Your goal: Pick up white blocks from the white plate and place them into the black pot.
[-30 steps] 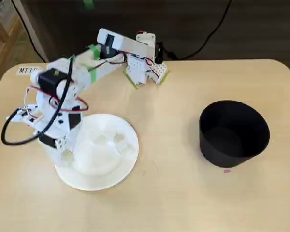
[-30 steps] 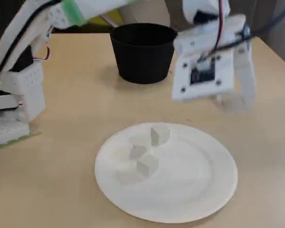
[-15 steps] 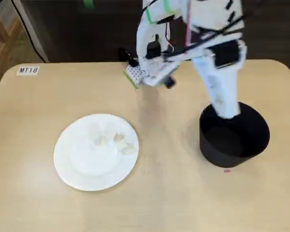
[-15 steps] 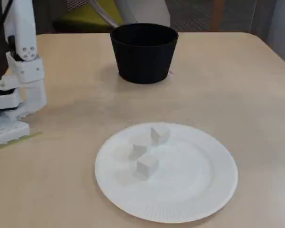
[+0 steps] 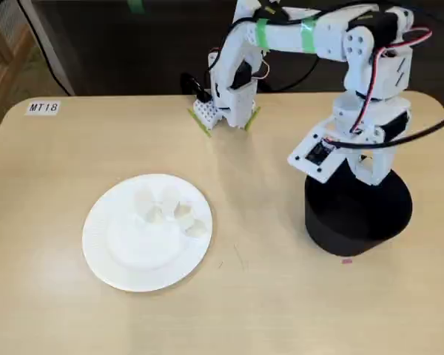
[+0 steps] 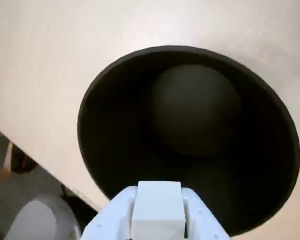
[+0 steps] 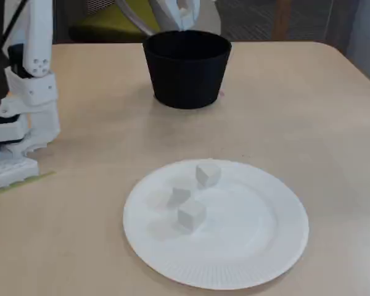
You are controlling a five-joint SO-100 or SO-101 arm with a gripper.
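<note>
- A second ago the arm was bent down low over the plate (image 5: 103, 255); now it has swung far over to the right in a fixed view and the claw (image 6: 157, 212) hangs right above the pot (image 5: 359, 214)
- The claw is closed on a block (image 6: 157, 207); in the wrist view the pale cube sits snug between the two white fingers (image 6: 196, 212), at the near edge of the picture
- Right under the block is the dark open mouth of the pot (image 6: 190, 140), and I can see no block inside it yet, though the bottom is very dark
- In the other fixed view the claw (image 7: 182, 13) pokes in at the top, just over the far rim of the pot (image 7: 186, 68)
- Three blocks are left on the plate (image 7: 253, 246): one far (image 7: 208, 174), one in the middle (image 7: 179, 197) and one near (image 7: 191, 215), close to each other but not stacked
- The plate sits on the left of the surface (image 5: 259, 296) and the pot on the right, well apart
- So the carry part looks done, I think; the block is lined up over the hole
- Next the claw likely has to open so the block drops in
- It hangs nearer one side of the pot than the middle, so the block could hit the rim
- After that there are three more trips to make
</note>
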